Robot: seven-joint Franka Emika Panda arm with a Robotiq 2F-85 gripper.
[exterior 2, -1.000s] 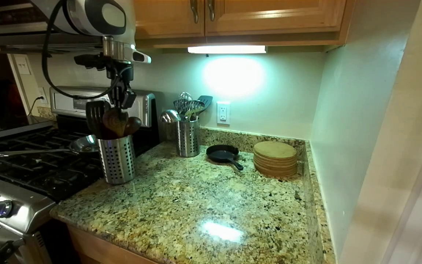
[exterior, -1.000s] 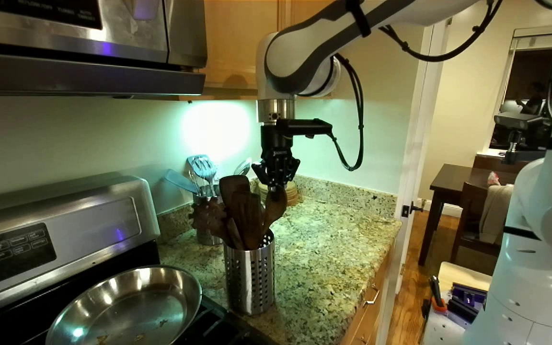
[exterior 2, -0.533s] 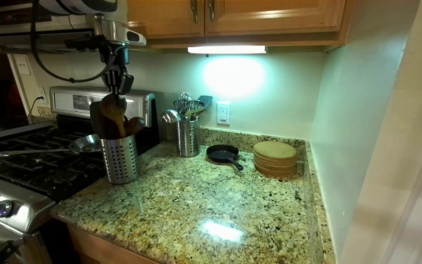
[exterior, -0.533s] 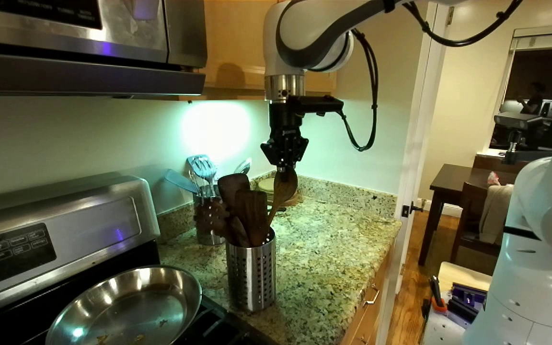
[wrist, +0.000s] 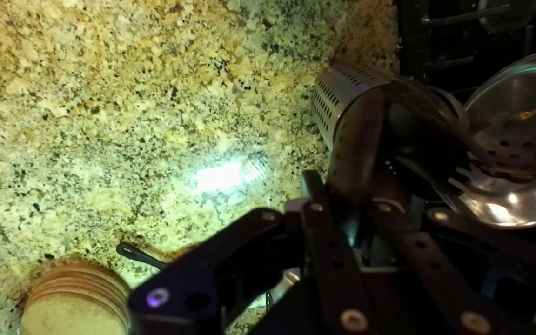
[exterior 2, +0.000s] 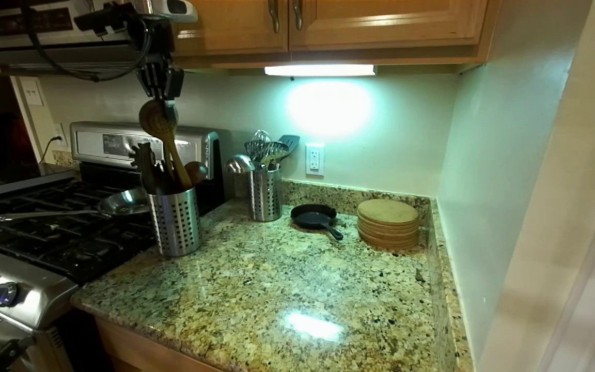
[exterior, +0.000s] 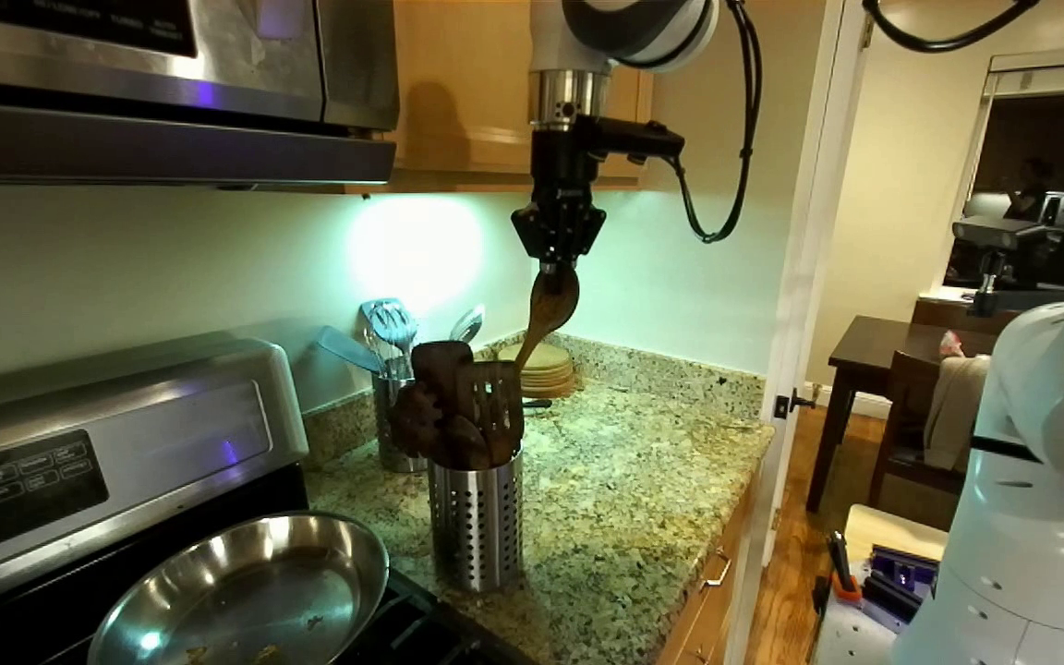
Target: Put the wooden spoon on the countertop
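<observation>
The light tan wooden spoon hangs bowl-up from my gripper in both exterior views (exterior: 552, 300) (exterior 2: 159, 121). My gripper (exterior: 552, 266) (exterior 2: 164, 99) is shut on the bowl end, above the utensil canister (exterior: 477, 531) (exterior 2: 176, 222). The spoon's handle slants down to the canister's rim; its lower end is hidden among the darker utensils (exterior: 486, 406). In the wrist view the spoon (wrist: 358, 135) shows edge-on between the fingertips (wrist: 345, 195), over the canister (wrist: 338, 97). The speckled granite countertop (exterior: 624, 480) (exterior 2: 287, 289) (wrist: 156, 93) lies under the canister.
A steel pan (exterior: 283, 591) (exterior 2: 124, 202) sits on the dark stove. A second utensil canister (exterior 2: 265, 196), a small black skillet (exterior 2: 313, 217) and a stack of round boards (exterior 2: 388, 225) (wrist: 75, 307) stand along the back. Cabinets (exterior 2: 380, 26) hang above.
My gripper has risen and pulled the spoon up, so more of its handle shows. The canister has shifted slightly, and the darker utensils in it have turned and shifted.
</observation>
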